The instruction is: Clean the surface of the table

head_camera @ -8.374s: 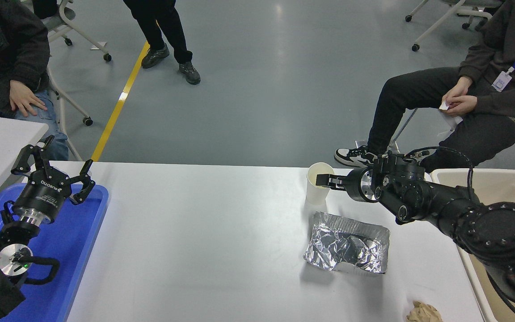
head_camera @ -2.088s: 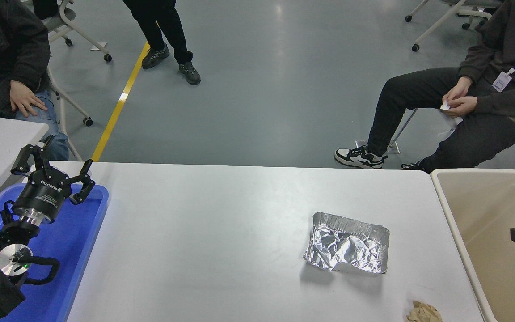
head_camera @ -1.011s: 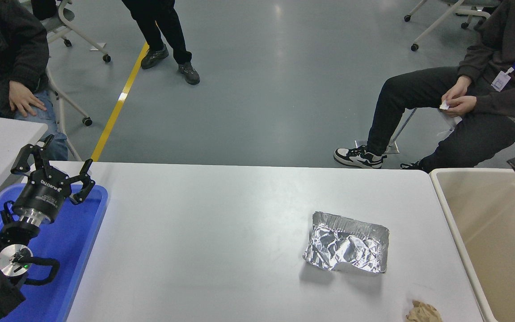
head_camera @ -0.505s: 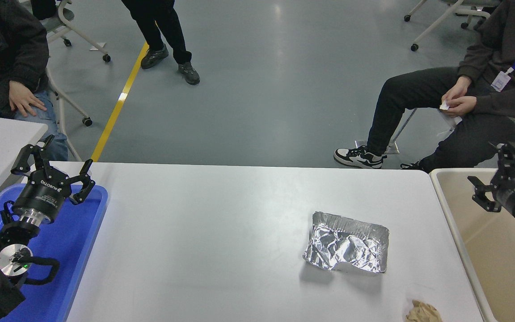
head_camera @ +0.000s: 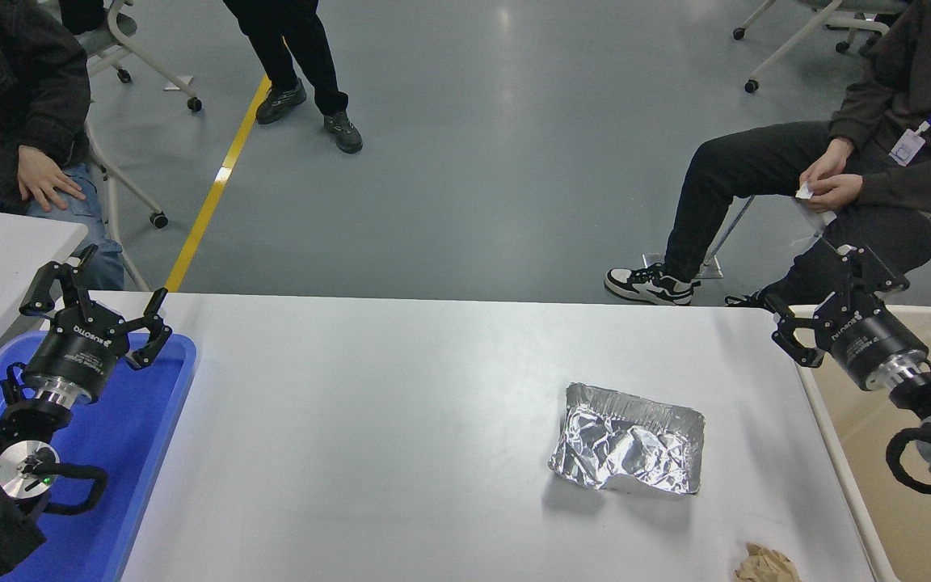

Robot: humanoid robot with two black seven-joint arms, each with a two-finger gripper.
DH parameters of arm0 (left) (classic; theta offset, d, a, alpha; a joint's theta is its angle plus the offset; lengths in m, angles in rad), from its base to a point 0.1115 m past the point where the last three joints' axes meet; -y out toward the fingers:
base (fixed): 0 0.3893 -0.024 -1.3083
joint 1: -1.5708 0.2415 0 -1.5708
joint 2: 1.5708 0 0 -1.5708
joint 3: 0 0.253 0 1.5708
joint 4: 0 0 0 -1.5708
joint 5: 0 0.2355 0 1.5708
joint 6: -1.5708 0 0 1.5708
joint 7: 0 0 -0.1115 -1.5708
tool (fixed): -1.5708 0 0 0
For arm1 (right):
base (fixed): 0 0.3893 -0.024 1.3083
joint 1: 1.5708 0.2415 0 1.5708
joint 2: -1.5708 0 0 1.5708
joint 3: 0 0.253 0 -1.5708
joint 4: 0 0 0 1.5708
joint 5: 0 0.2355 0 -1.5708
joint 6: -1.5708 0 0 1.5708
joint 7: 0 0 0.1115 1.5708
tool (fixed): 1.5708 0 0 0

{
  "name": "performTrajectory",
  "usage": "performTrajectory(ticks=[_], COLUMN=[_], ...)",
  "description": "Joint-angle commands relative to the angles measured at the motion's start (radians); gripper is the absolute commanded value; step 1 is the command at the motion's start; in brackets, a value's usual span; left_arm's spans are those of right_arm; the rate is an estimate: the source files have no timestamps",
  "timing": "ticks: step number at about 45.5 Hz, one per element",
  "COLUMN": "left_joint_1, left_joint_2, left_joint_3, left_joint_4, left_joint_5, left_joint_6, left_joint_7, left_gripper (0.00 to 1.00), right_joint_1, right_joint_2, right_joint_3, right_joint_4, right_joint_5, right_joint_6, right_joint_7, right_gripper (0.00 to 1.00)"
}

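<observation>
One foil tray (head_camera: 625,443), one brown wad (head_camera: 766,563), possibly paper; two grippers.

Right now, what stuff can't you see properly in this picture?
- Inside of the beige bin: head view, cut off by the right edge and partly behind the right gripper.
- Brown crumpled paper: cut off by the bottom edge.
- Inside of the crushed foil tray: hidden by its folds.
- Blue tray: partly covered by the parked left gripper.

The crumpled brown paper wad (head_camera: 766,563) near the white tabletop's near right corner is cut off by the picture's bottom edge. The beige plastic bin (head_camera: 837,453) runs out at the right and bottom edges, its floor partly hidden behind the black right arm (head_camera: 926,404). The blue plastic tray (head_camera: 130,453) is cropped at the lower left, largely covered by the parked black left arm (head_camera: 21,436). The seated people at the top corners are cropped at the frame's edges.
</observation>
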Motion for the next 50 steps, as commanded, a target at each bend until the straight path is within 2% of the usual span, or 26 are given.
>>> performTrajectory(ticks=[1, 10, 23, 41, 50], left_joint_1=[0.0, 0.0, 0.0, 0.0, 0.0], left_joint_2=[0.0, 0.0, 0.0, 0.0, 0.0], left_joint_3=[0.0, 0.0, 0.0, 0.0, 0.0], left_joint_4=[0.0, 0.0, 0.0, 0.0, 0.0], left_joint_5=[0.0, 0.0, 0.0, 0.0, 0.0], left_joint_6=[0.0, 0.0, 0.0, 0.0, 0.0], left_joint_7=[0.001, -0.001, -0.001, -0.001, -0.001], left_gripper=[1.0, 1.0, 1.0, 1.0, 1.0], right_joint_1=[0.014, 0.013, 0.002, 0.046, 0.079], right_joint_2=[0.04, 0.05, 0.036, -0.081, -0.154], right_joint_3=[-0.013, -0.011, -0.026, -0.198, -0.298], right_joint_4=[-0.001, -0.004, 0.016, 0.151, 0.325], right_joint_5=[-0.015, -0.05, -0.065, -0.251, -0.455], right_joint_6=[-0.093, -0.155, -0.155, -0.155, -0.159], right_joint_7=[0.058, 0.082, 0.082, 0.073, 0.056], right_gripper=[1.0, 1.0, 1.0, 1.0, 1.0])
